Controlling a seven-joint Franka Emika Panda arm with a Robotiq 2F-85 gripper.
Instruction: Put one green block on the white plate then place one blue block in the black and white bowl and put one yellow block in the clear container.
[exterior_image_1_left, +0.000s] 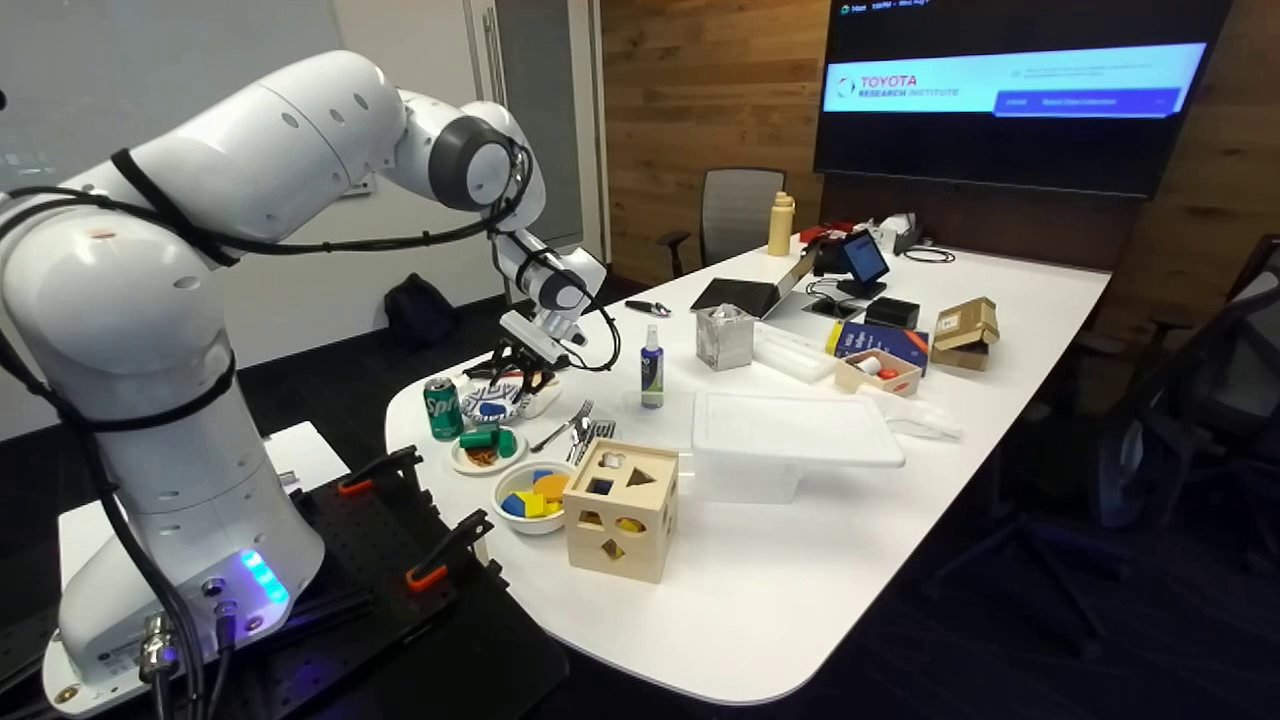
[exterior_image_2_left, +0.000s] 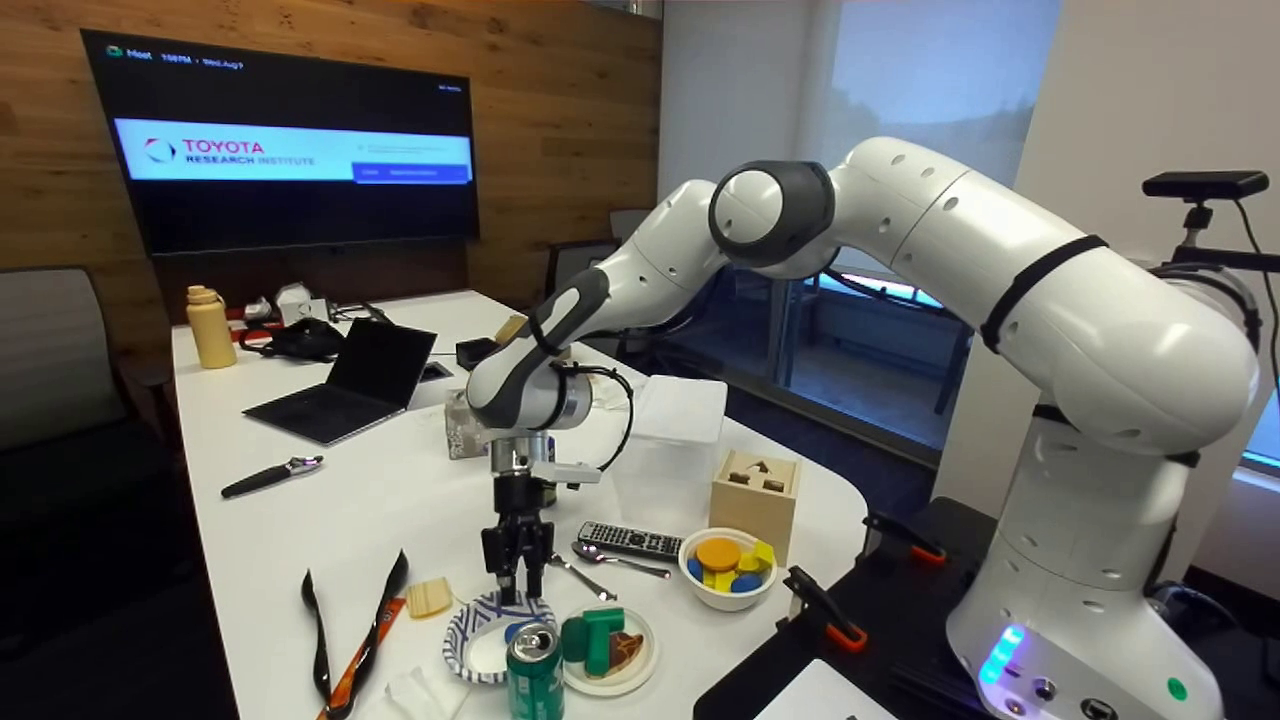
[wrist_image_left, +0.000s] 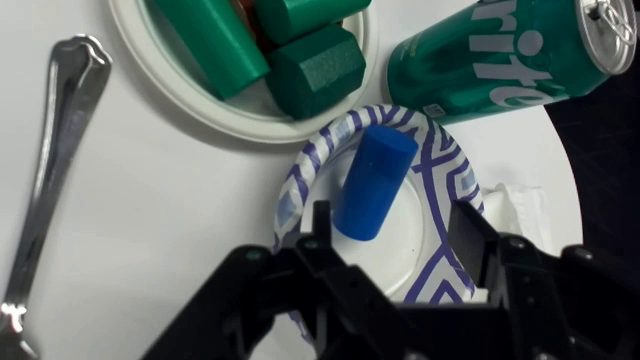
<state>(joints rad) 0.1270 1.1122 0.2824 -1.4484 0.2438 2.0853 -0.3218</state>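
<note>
My gripper (wrist_image_left: 392, 220) is open and empty, fingers down over the patterned black-and-white bowl (wrist_image_left: 440, 167), which also shows in an exterior view (exterior_image_2_left: 464, 640). A blue cylinder block (wrist_image_left: 375, 182) lies in the bowl, one end up on the rim. The left finger is close to it; I cannot tell if they touch. The white plate (wrist_image_left: 220, 122) beside the bowl holds green blocks (wrist_image_left: 320, 75) and a brown piece (exterior_image_2_left: 625, 655). Yellow blocks (exterior_image_2_left: 762, 555) lie in a white bowl (exterior_image_2_left: 728, 601). A large clear container (exterior_image_1_left: 745, 485) with a lid-like top stands behind the cube.
A Sprite can (wrist_image_left: 480, 65) stands against the plate and patterned bowl. A wooden shape-sorter cube (exterior_image_1_left: 622, 510) stands by the white bowl. A spray bottle (exterior_image_1_left: 652, 375) is behind the gripper. Cutlery, a remote (exterior_image_2_left: 630, 540) and tongs (exterior_image_2_left: 370, 645) lie around.
</note>
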